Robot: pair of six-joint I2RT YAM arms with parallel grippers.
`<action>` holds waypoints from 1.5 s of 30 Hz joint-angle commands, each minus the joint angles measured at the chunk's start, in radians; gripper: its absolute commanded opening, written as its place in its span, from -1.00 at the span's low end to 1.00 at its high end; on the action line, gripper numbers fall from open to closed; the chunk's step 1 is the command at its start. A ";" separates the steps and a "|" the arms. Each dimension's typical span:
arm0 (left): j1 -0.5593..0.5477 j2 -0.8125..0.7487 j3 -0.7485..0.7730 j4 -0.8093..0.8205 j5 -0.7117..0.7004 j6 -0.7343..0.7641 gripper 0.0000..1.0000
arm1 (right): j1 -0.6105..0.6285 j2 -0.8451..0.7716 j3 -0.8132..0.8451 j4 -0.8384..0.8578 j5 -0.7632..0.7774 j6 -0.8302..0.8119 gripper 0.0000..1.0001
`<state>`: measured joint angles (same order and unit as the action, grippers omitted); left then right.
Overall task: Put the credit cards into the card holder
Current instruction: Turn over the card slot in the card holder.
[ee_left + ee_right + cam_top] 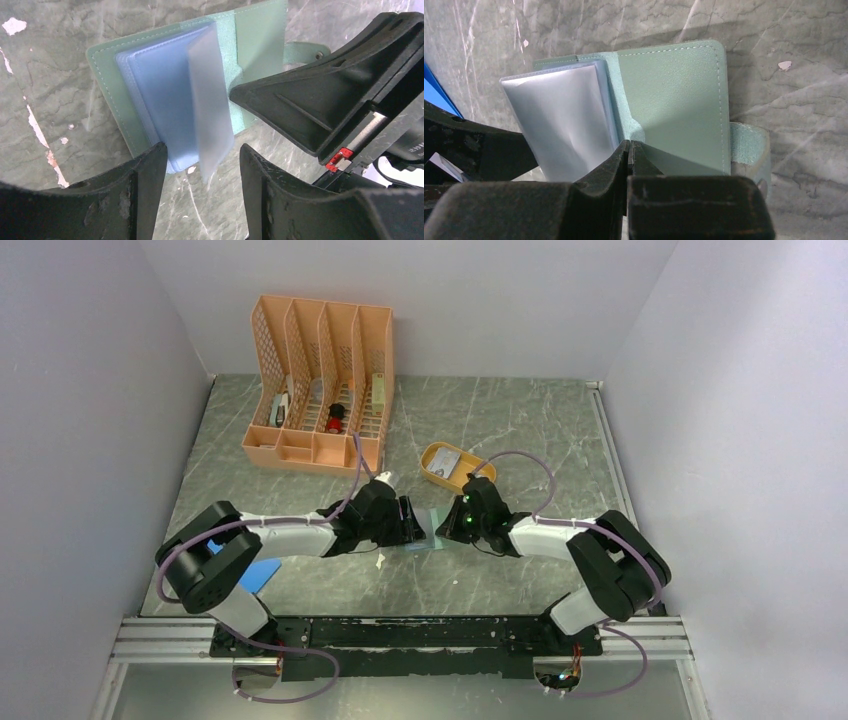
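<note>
Both arms lean in over the marble table (pixel 520 430), left arm (pixel 290 535) and right arm (pixel 560 535) meeting at the middle. Back left stands the peach organizer (pixel 320 380), and a blue sheet (pixel 262 573) peeks out beneath the left arm. Between the wrists the holder (pixel 674 100) lies open and flat on the table, teal inside up. Right gripper (pixel 629 145) is clenched tight, its closed tips pressing on the holder beside the fold. Left gripper (pixel 202 147) is released, jaws spread, with one clear pocket leaf (pixel 207 100) standing up between them. Just behind the right gripper sits the orange tray (pixel 472 465), a card (pixel 446 459) lying in it.
</note>
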<state>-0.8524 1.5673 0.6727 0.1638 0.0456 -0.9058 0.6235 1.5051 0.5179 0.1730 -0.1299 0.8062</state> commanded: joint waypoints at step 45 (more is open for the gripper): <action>0.026 0.204 0.068 0.297 0.251 0.047 -0.38 | 0.041 -0.217 0.038 -0.501 0.197 0.029 -0.20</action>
<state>-0.8326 1.7557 0.7101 0.4225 0.3107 -0.8890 0.6582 1.3342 0.5385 -0.1486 0.0029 0.8204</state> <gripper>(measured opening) 0.314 0.375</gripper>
